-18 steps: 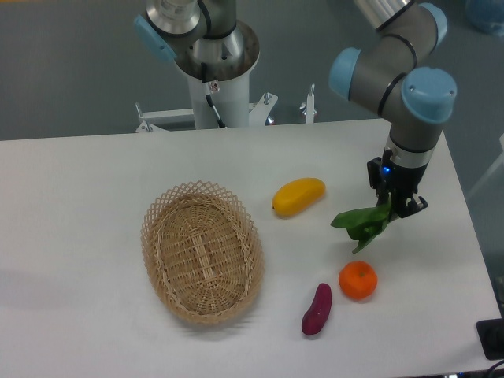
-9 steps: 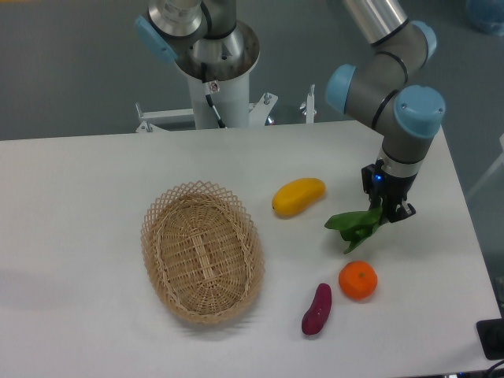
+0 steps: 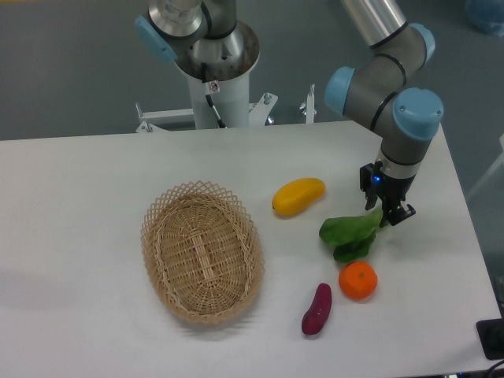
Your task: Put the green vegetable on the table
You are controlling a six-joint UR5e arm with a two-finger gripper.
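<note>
The green vegetable [image 3: 348,235] has its dark leaves spread flat on the white table [image 3: 79,197], between the yellow mango and the orange. Its pale stalk end reaches up to the right into my gripper [image 3: 387,213]. The gripper hangs low over the table at the right side and is shut on the stalk end. The fingertips are plainly visible.
A yellow mango [image 3: 298,196] lies left of the vegetable. An orange [image 3: 358,280] sits just below the leaves, almost touching them. A purple eggplant-like piece [image 3: 316,309] lies further down. An oval wicker basket [image 3: 201,252] stands at centre left. The table's right edge is close to the gripper.
My gripper has moved slightly left and lower with the vegetable. The leaves, hanging before, now lie spread on the table.
</note>
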